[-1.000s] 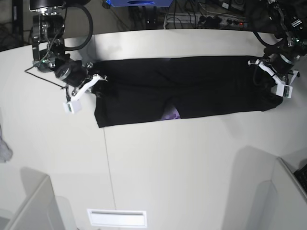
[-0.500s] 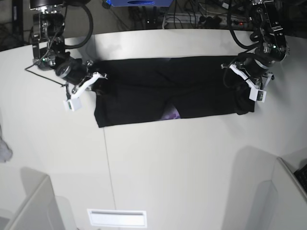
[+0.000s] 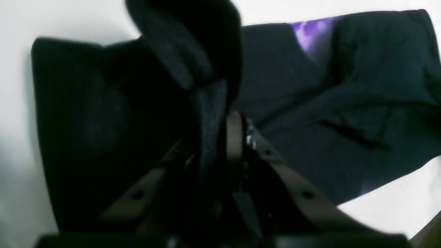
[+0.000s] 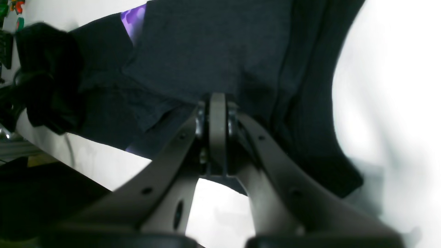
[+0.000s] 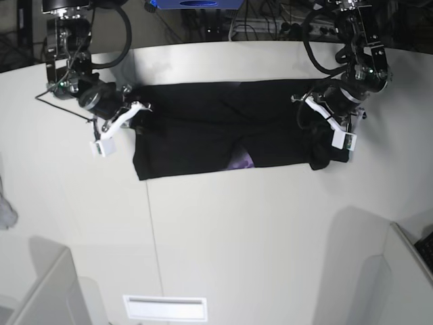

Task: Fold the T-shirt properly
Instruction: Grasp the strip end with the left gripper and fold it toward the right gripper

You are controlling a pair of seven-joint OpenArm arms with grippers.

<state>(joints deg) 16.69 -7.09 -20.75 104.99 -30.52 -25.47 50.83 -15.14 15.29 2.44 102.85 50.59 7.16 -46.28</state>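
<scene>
The black T-shirt (image 5: 203,128) lies as a long band across the white table (image 5: 237,237). A bit of purple print (image 5: 240,161) shows at its front edge. My left gripper (image 5: 326,134), on the right of the base view, is shut on the shirt's right end and holds it bunched and lifted over the band. In the left wrist view the gripper (image 3: 237,125) pinches a fold of the shirt (image 3: 344,103). My right gripper (image 5: 132,118) is shut on the shirt's left end. It shows in the right wrist view (image 4: 217,103), low on the cloth (image 4: 213,51).
Cables and power strips (image 5: 270,20) lie behind the table's far edge. White bins stand at the front left (image 5: 40,291) and the front right (image 5: 406,284). A slot (image 5: 164,308) is at the front edge. A grey cloth (image 5: 5,210) lies at the left edge.
My left gripper has carried the shirt's right end leftwards in the base view, so the band is shorter on that side. The right arm has hardly moved.
</scene>
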